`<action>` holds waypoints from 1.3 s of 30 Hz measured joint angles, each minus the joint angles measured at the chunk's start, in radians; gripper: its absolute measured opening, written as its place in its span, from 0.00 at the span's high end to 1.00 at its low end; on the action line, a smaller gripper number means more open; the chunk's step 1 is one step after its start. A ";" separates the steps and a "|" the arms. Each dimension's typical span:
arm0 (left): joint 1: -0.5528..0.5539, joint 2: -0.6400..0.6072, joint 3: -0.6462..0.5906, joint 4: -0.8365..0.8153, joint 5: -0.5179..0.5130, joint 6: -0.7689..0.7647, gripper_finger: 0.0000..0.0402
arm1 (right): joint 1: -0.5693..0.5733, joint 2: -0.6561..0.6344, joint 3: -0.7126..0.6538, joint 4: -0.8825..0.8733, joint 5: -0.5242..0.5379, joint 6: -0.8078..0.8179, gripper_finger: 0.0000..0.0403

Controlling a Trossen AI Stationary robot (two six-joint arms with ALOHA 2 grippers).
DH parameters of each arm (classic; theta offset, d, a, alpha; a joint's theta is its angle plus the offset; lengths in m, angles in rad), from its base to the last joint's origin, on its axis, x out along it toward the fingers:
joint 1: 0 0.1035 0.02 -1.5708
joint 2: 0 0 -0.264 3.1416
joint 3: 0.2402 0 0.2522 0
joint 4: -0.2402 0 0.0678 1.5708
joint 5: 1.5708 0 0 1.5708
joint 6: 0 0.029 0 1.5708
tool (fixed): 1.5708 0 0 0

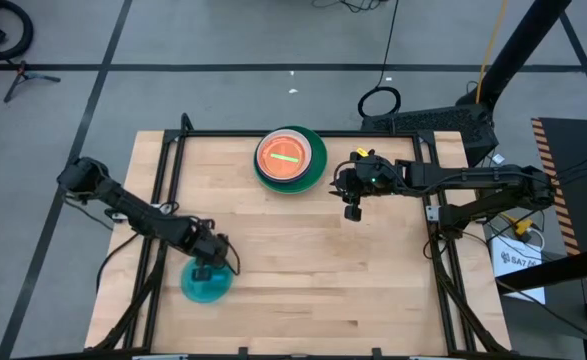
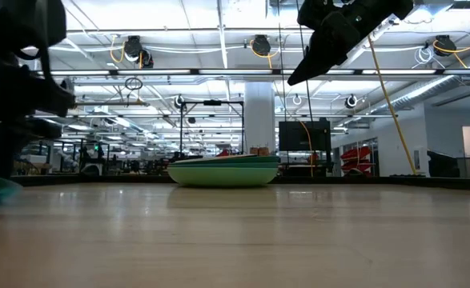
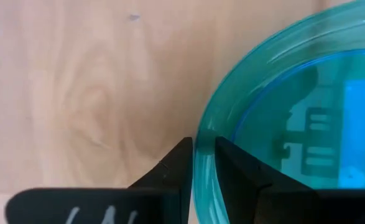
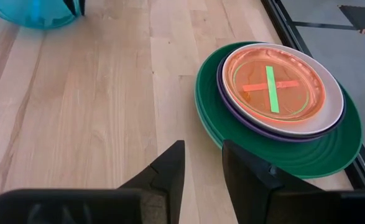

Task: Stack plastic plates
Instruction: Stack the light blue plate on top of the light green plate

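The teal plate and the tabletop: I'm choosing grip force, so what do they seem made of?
Teal plate: looks like translucent glossy plastic; the wood shows through its rim and ceiling lights reflect in it. The left gripper has a finger on each side of that rim. Tabletop: apparently light wood planks with visible grain and seams, smooth satin finish. The right gripper hovers by the stack.

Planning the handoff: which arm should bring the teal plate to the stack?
Left. Its hand is already closed on the teal plate rim at the table's front. The right hand hangs empty beside the stack, far from that plate.
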 joint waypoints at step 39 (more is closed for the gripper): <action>0.240 -0.063 0.056 0.182 -0.220 0.151 0.82 | 0.000 0.000 0.000 -0.014 0.000 0.000 0.75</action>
